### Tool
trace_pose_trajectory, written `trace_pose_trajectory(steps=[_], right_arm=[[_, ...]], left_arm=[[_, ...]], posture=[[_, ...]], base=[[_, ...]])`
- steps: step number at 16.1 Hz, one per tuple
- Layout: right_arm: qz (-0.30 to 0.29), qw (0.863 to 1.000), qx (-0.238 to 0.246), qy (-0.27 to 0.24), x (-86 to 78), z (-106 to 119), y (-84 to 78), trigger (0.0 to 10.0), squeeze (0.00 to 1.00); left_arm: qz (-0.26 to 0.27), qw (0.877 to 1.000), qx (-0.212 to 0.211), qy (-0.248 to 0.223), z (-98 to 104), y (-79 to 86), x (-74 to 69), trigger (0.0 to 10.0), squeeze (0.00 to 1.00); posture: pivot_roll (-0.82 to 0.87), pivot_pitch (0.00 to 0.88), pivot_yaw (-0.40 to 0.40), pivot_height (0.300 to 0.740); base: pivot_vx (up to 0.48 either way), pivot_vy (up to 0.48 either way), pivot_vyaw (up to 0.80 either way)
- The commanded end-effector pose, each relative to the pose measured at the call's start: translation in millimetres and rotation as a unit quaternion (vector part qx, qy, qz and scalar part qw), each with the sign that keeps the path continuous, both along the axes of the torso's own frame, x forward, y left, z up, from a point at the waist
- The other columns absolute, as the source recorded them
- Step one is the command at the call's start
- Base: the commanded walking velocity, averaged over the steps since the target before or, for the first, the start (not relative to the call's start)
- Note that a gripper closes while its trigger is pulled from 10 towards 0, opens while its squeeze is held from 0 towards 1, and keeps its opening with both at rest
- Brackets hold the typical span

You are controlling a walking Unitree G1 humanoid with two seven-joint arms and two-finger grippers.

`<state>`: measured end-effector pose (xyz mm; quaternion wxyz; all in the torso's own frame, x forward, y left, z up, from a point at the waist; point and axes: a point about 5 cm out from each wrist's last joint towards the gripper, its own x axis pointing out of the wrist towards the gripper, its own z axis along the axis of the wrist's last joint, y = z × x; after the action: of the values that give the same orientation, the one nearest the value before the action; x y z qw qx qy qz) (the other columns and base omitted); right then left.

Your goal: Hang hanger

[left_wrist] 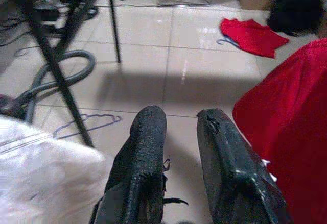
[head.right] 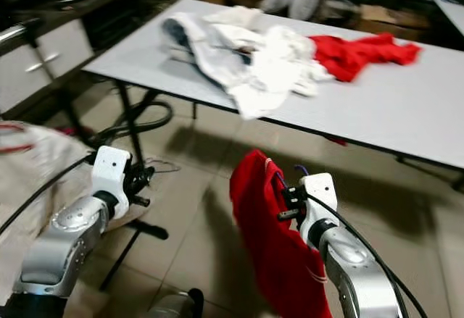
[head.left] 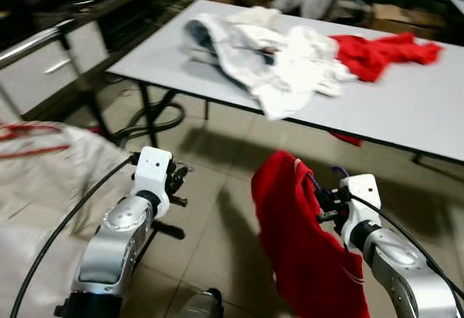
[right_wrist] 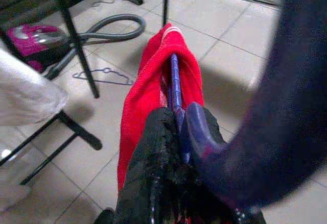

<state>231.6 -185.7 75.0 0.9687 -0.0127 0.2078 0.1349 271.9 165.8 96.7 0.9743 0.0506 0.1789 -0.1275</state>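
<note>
Pale grey surface [head.left: 406, 108] far ahead, heaped white laundry [head.left: 268, 57] and red cloth [head.left: 380, 53] on top. Tiled floor [head.left: 210, 209] below, grey vacuum hose [left_wrist: 56, 78] left. Right tool [right_wrist: 176, 132] clenched on blue plastic hanger [right_wrist: 174, 89] draped in red garment [head.left: 304, 253], near right. Left tool [left_wrist: 176, 147] released, nothing between fingers.

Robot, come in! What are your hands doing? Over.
Right end effector shut on blue hanger carrying red shirt. Left end effector open, empty. Table ahead.
</note>
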Motion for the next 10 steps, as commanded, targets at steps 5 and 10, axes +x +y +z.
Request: trace_pose_trajectory(steps=[5,10], right_arm=[[-0.001,1.0,-0.008,-0.027,6.8,11,-5.0,10.0,0.0],[-0.026,0.999,0.01,-0.034,5.2,10,-4.7,10.0,0.0]], left_arm=[[0.042,0.997,0.011,-0.07,15,4.4,4.9,10.0,0.37],[-0.023,0.999,0.019,-0.015,8,-4.8,7.8,10.0,0.44]], posture=[[0.12,0.0,-0.041,0.74],[0.07,0.0,0.021,0.74]], base=[[0.0,0.0,0.78],[0.0,0.0,0.77]])
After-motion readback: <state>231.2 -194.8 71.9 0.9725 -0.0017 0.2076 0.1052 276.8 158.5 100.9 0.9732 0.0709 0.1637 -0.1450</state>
